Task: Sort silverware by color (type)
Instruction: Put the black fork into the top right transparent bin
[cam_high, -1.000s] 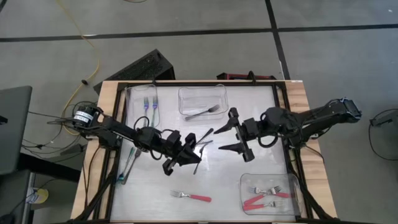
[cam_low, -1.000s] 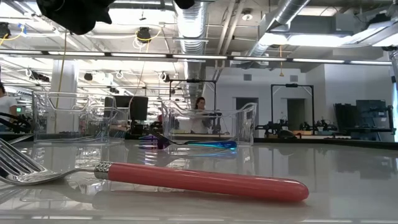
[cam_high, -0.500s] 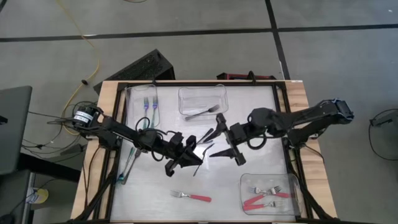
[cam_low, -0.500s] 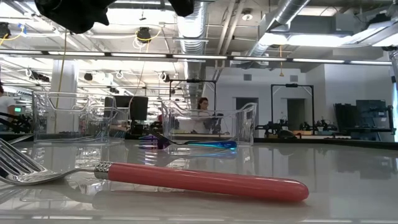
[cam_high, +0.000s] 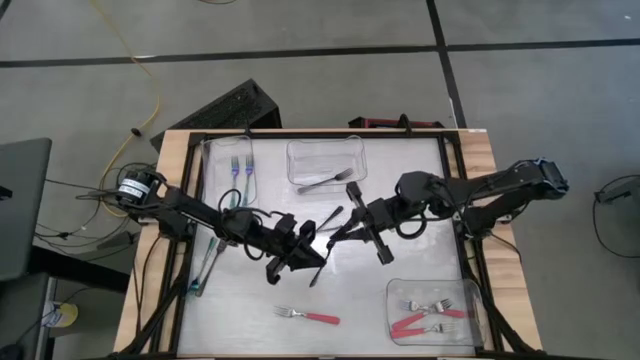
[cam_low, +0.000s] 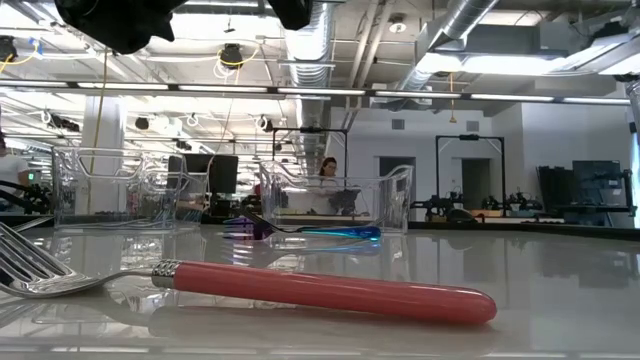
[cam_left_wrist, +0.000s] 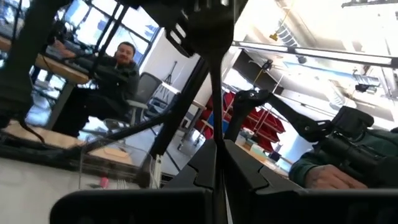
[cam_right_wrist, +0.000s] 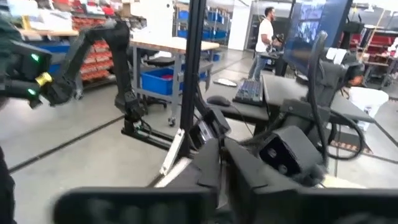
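A black-handled fork (cam_high: 318, 268) hangs above the table's middle between both grippers. My left gripper (cam_high: 310, 247) is shut on it. My right gripper (cam_high: 343, 230) has its fingers closed around the fork's far part. A red-handled fork (cam_high: 308, 317) lies flat on the table near the front, and fills the low view (cam_low: 320, 290). Blue-handled forks (cam_high: 240, 170) lie at the far left. Teal ones (cam_high: 208, 265) lie along the left side. My left gripper pinches the black fork's shaft (cam_left_wrist: 215, 134) between its two fingers, about mid-length, coming from the table's left. The fork is lifted clear and slants across the fingers, one end (cam_high: 315, 278) toward the near edge. My right gripper comes level from the table's right and closes on the fork's far part (cam_high: 334, 218), just beyond the left fingers. The exact spot is hidden by both grippers.
A clear tub (cam_high: 325, 150) at the far middle holds one dark fork (cam_high: 325, 182). Another clear tub (cam_high: 470, 300) at the near right holds red forks (cam_high: 420, 322). People stand and sit in the room beyond the table.
My right gripper has gone toward the table's left, up to the black fork held by the left gripper, and has shut its wide-open fingers around the fork's far part. The fork stays lifted where it was.
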